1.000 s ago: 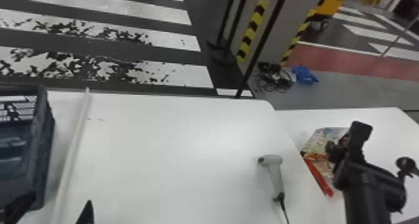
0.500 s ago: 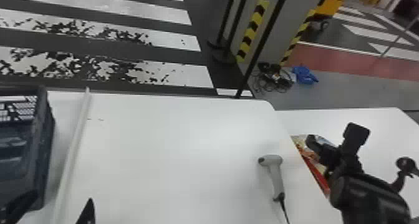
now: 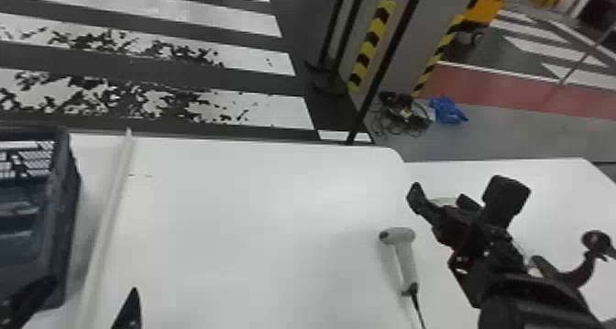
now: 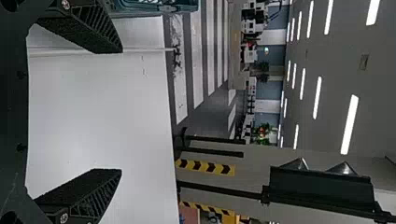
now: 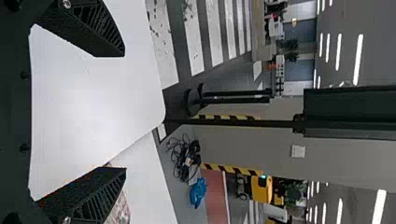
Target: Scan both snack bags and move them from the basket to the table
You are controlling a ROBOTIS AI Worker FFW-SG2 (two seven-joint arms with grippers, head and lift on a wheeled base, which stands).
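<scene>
Swung right gripper (image 3: 441,202) leftward, spread wide, empty; seemingly hid most of snack bag (image 5: 122,210); kept left gripper (image 3: 93,284) likewise.

The dark blue, box-shaped plastic basket (image 3: 68,186) sits at the left of the white, flat-topped table (image 3: 256,213). Just right of it, a long, straight white strip (image 3: 110,204) runs front to back. The light grey, pistol-shaped plastic scanner (image 3: 405,254) lies near the right edge. Right of that table stands a second white, flat-topped table (image 3: 563,186), with a multicoloured, printed snack bag (image 5: 122,213) on it. Behind, on the floor, tangled black cables (image 3: 401,117) lie left of a crumpled blue bundle (image 3: 447,110).
</scene>
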